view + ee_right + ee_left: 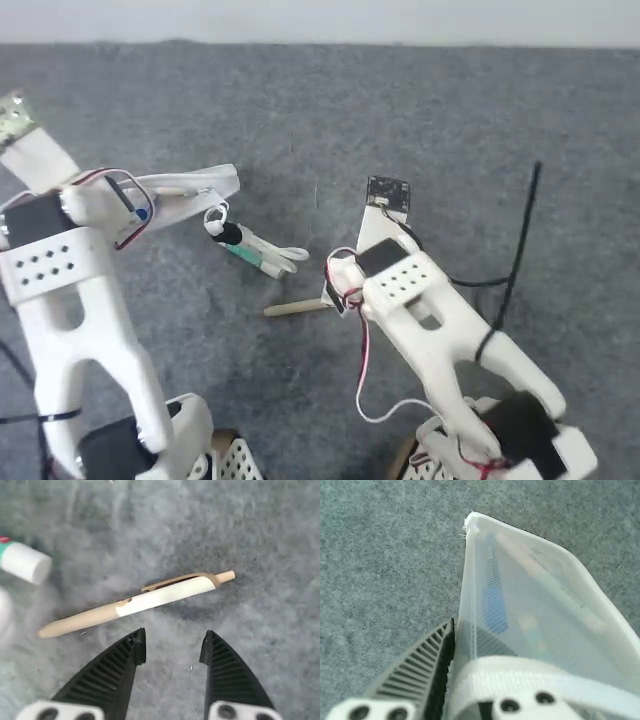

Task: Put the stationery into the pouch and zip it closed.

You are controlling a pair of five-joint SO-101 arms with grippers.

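Note:
My left gripper [465,650] is shut on one end of a translucent white pouch [530,605], held up off the grey mat; a blue item and other pale shapes show through it. From above, the pouch [195,187] sticks out to the right of that gripper [150,200]. A beige-and-white pen [140,601] lies flat on the mat just beyond my right gripper [172,645], which is open and holds nothing. In the high view the pen [295,309] lies beside the right gripper [335,288]. A white, green-banded stick with a black cap [245,245] lies between the arms.
The grey felt mat [450,120] covers the table. The white end of the stick [22,562] lies close to the pen's tip. A black cable [520,250] runs along the right arm. Both arm bases stand at the near edge.

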